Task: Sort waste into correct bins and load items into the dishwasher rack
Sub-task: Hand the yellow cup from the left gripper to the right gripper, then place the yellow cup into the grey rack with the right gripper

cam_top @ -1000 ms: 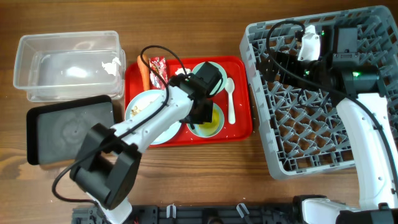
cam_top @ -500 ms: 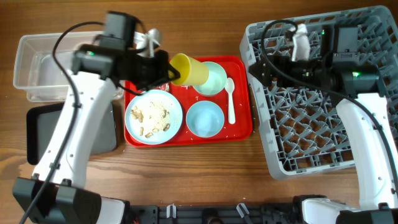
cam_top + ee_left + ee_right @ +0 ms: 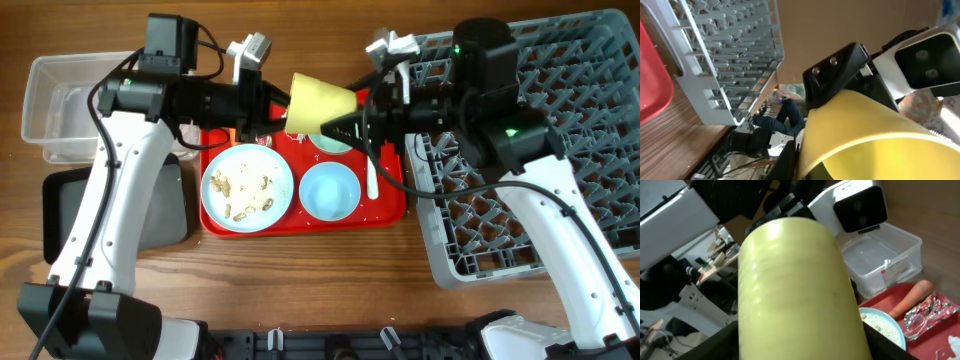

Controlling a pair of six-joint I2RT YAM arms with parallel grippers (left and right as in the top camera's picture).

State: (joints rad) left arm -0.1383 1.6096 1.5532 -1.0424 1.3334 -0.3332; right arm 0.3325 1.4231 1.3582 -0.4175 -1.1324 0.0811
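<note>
The yellow cup [image 3: 320, 100] hangs on its side in the air above the back edge of the red tray [image 3: 388, 208], between the two arms. The left gripper [image 3: 278, 106] is clamped on its left end, and the right gripper [image 3: 345, 125] meets it from the other side. The right jaws stand wide on either side of the cup, but I cannot tell whether they press on it. On the tray's front left sits the light blue plate [image 3: 286, 196] with rice scraps [image 3: 245, 185], and the light blue bowl [image 3: 330, 190] sits front centre. The white spoon [image 3: 373, 178] lies near the tray's right edge, and the mint bowl [image 3: 332, 145] shows partly under the cup. The carrot piece [image 3: 910, 297] and red wrapper [image 3: 930, 315] lie at the back left of the tray. The dishwasher rack [image 3: 500, 240] stands just right of the tray, and the clear tub [image 3: 60, 100] and black tray [image 3: 60, 220] stand to its left.
</note>
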